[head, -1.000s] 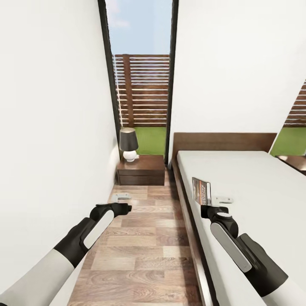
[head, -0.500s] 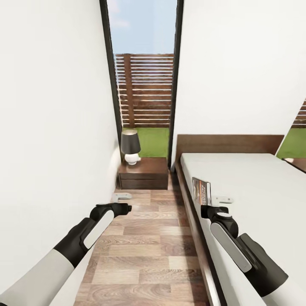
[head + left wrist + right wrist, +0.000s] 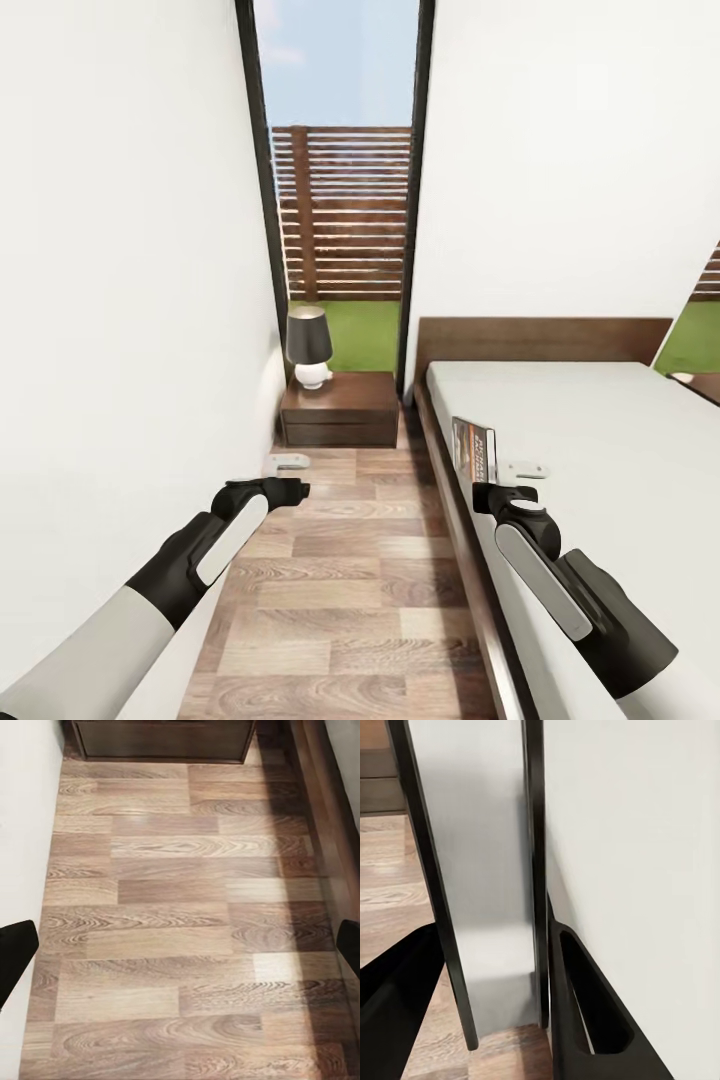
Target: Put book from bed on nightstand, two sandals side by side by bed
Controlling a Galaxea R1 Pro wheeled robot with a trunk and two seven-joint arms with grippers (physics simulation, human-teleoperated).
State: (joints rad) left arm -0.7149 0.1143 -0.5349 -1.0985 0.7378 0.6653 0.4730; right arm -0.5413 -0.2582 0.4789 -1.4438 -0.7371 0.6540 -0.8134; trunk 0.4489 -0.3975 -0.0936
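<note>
**Robot in a narrow aisle beside the bed, book held upright in the right pincer**

The head view looks down a strip of wood-plank floor [image 3: 350, 590] running between a white wall on the left of the frame and the bed [image 3: 600, 430] on the right. The bed has a dark brown frame, a brown headboard and a plain pale mattress.

At the lower right of the frame, the right pincer [image 3: 484, 487] is closed on the book [image 3: 474, 449]. The book stands on edge, upright, above the near left side of the mattress, just inside the bed frame. Its cover shows dark and orange print. In the right wrist view the book [image 3: 484, 870] appears as a thin grey slab with dark edges, clamped between the two black fingers [image 3: 585, 1020].

At the lower left of the frame, the left pincer [image 3: 295, 489] hangs over the bare floor and holds nothing. In the left wrist view its two black fingertips [image 3: 15, 952] sit at opposite edges of the picture, spread wide apart, with floor planks between them.

At the far end of the aisle, centre of the frame, stands a nightstand [image 3: 338, 408], dark brown, against the wall just left of the headboard. On its left part is a lamp [image 3: 309, 345] with a dark shade and a white base. Behind it a tall window [image 3: 340, 200] shows a slatted wooden fence, grass and sky.
</note>
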